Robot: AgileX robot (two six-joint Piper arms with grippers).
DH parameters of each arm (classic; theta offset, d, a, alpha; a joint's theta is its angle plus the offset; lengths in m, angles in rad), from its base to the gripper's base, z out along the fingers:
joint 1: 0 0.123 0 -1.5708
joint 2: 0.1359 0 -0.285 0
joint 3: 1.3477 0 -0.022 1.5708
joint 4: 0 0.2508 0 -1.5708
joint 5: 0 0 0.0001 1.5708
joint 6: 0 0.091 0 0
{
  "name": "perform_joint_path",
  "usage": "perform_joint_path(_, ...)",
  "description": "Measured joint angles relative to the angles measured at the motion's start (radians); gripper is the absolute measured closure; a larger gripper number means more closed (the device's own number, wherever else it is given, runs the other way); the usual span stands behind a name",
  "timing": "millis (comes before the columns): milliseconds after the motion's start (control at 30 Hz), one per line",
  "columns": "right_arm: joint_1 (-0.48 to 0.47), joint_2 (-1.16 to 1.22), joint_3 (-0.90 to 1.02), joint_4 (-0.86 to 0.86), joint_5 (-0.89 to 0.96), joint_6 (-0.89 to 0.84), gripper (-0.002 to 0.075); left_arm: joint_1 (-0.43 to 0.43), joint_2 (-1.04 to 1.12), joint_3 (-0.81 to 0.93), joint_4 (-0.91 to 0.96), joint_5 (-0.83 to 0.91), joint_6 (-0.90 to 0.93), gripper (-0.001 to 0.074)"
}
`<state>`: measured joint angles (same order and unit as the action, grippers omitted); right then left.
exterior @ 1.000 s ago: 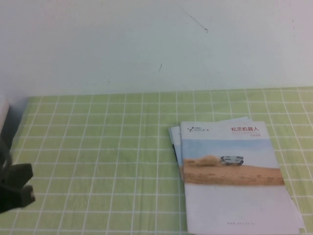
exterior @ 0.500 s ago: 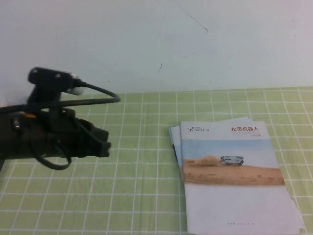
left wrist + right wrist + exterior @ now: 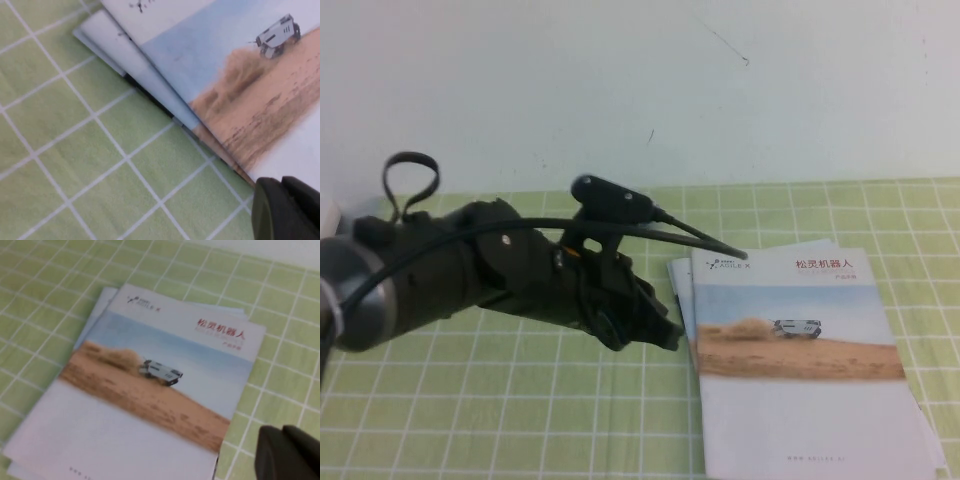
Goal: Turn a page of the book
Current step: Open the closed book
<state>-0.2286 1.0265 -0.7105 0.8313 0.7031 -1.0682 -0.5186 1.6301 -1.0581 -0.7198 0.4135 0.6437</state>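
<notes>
The book [image 3: 795, 350] lies closed and flat on the right side of the green checked cloth, its cover page [image 3: 240, 85] showing a white rover on tan desert with a red title. My left gripper [image 3: 668, 335] hovers just off the book's left edge, shut with nothing held. In the left wrist view its dark fingers [image 3: 270, 210] sit pressed together beside the cover's lower edge. The right arm is absent from the high view. In the right wrist view my right gripper [image 3: 282, 432] is shut and empty above the cloth, just beyond the book [image 3: 150, 390].
Similar thin brochures [image 3: 678, 285] lie under the book and stick out at its left and top edges. The green checked cloth [image 3: 520, 420] covers the table up to a pale wall [image 3: 640, 90] at the back. The left arm's cable [image 3: 690, 232] reaches over toward the book's top corner.
My left arm has swung in from the far left edge across the cloth, and its tip now sits next to the book's left edge. The book has not moved.
</notes>
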Motion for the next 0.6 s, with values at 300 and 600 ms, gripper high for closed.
perform_joint_path(300, 0.231, 0.200, -0.154, -0.582, 0.057, 0.487, 0.0728, -0.012, 0.151, -0.030, -0.266, -0.001, 0.216, 0.0738)
perform_joint_path(600, 0.310, 0.395, -0.158, -0.715, 0.037, 0.688, 0.0674, -0.065, 0.193, -0.058, -0.436, 0.014, 0.384, 0.0738)
